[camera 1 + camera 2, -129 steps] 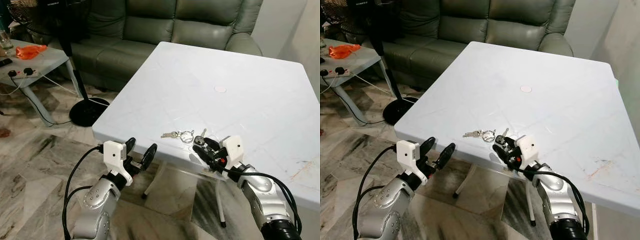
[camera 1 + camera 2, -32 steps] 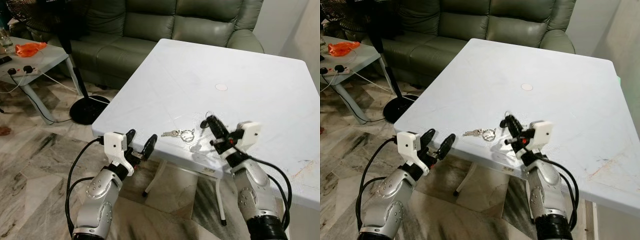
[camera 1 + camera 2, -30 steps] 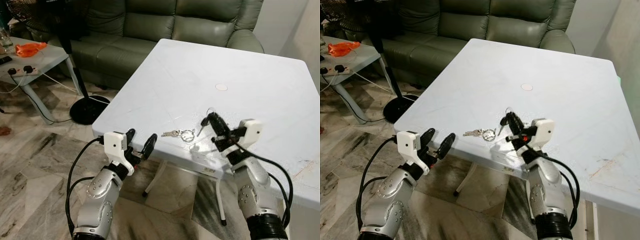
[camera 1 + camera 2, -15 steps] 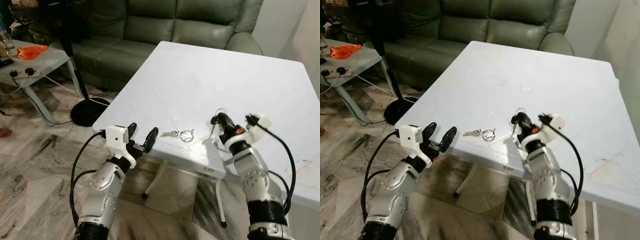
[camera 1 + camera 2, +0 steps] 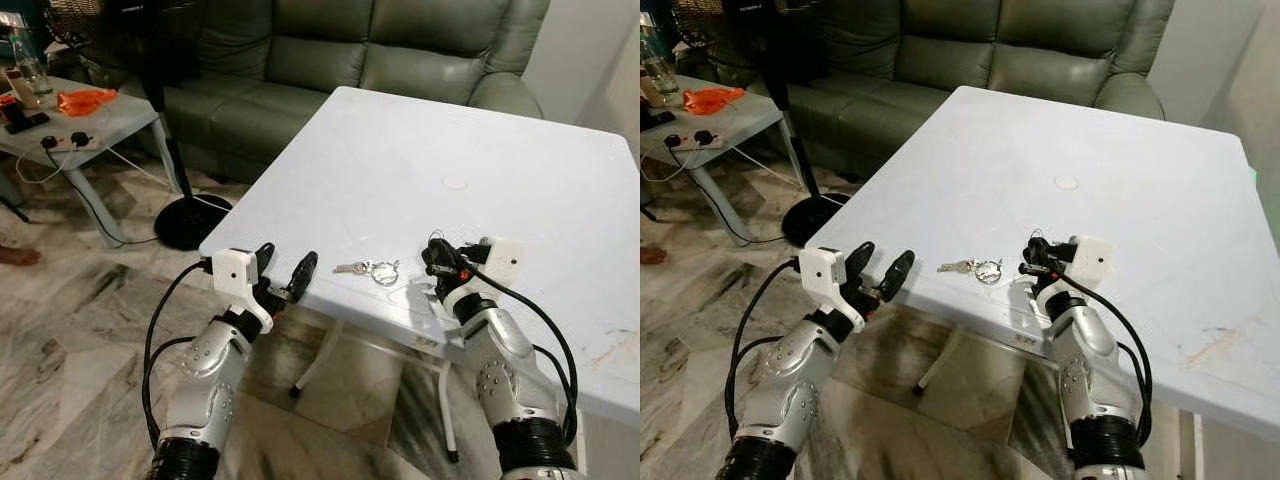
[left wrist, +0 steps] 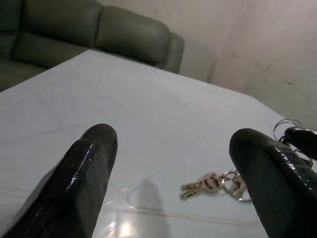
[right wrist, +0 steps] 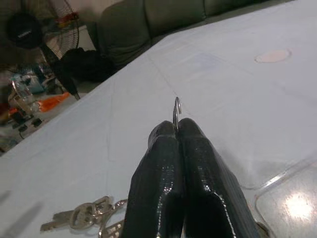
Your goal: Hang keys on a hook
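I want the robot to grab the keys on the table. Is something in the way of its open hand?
No, nothing visible blocks it. The left gripper hangs open at the white table's near edge, and only bare tabletop lies between it and the keys. The right gripper is beside the keys, shut on a thin metal ring.

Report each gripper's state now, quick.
Left gripper: open, holding nothing, at the table's near edge.
Right gripper: shut on a key ring, above the white table; a bunch of keys lies beside it.
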Robot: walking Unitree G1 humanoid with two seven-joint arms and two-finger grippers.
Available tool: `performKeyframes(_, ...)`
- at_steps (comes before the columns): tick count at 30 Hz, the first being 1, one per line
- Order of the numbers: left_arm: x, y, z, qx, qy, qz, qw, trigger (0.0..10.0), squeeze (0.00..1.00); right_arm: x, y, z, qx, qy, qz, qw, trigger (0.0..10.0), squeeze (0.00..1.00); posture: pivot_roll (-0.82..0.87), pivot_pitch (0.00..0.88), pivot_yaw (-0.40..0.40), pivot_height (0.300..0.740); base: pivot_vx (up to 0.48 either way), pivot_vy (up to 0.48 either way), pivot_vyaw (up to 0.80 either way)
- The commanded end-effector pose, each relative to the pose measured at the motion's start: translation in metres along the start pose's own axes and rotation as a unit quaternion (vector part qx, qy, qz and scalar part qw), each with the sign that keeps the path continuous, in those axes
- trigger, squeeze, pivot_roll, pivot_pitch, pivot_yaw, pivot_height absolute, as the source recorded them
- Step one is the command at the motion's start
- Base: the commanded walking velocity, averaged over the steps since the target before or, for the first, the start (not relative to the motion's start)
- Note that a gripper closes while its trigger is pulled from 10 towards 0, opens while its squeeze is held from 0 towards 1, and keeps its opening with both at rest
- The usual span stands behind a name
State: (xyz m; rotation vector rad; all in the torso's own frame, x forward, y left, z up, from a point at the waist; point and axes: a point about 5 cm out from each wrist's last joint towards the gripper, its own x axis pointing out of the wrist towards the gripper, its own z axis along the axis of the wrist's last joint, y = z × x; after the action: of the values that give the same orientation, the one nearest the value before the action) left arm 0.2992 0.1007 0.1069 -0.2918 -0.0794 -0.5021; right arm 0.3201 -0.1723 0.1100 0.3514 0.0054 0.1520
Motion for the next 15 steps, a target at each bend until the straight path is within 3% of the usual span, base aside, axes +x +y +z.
performKeyframes(1, 0.002, 0.0011, 0.0019, 0.005, -0.003, -0.002, 1.0, 10.0, 0.0, 0.0021, 0.0022, 0.0144, -0.02, -0.032, 0.003, 0.999, 10.0, 0.0, -0.03, 0.0, -0.009, 0.74, 0.0, 0.0, 0.0)
performKeyframes(2, 0.0028, 0.0014, 0.0024, 0.005, -0.004, -0.001, 1.0, 10.0, 0.0, 0.003, 0.0027, 0.0191, 0.03, -0.05, 0.006, 0.998, 10.0, 0.0, -0.03, 0.0, -0.005, 0.74, 0.0, 0.0, 0.0)
performKeyframes(3, 0.003, 0.0014, 0.0024, 0.005, -0.004, -0.001, 1.0, 10.0, 0.0, 0.0037, 0.0016, 0.0197, 0.025, -0.048, 0.001, 0.999, 10.0, 0.0, -0.03, 0.0, -0.005, 0.74, 0.0, 0.0, 0.0)
performKeyframes(4, 0.0032, 0.0015, 0.0025, 0.004, -0.005, -0.001, 1.0, 10.0, 0.0, 0.0047, 0.0016, 0.0195, -0.032, -0.044, 0.0, 0.998, 10.0, 0.0, -0.04, 0.0, -0.005, 0.74, 0.0, 0.0, 0.0)
performKeyframes(5, 0.0033, 0.0013, 0.0025, 0.004, -0.005, -0.001, 1.0, 10.0, 0.0, 0.0042, 0.0036, 0.0191, -0.048, -0.047, 0.013, 0.998, 10.0, 0.0, -0.04, 0.0, -0.005, 0.74, 0.0, 0.0, 0.0)
performKeyframes(15, 0.0025, 0.0013, 0.0016, 0.001, -0.005, 0.002, 1.0, 10.0, 0.0, -0.0038, 0.0003, 0.0129, -0.05, -0.04, 0.03, 0.997, 10.0, 0.0, -0.03, 0.0, -0.006, 0.74, 0.0, 0.0, 0.0)
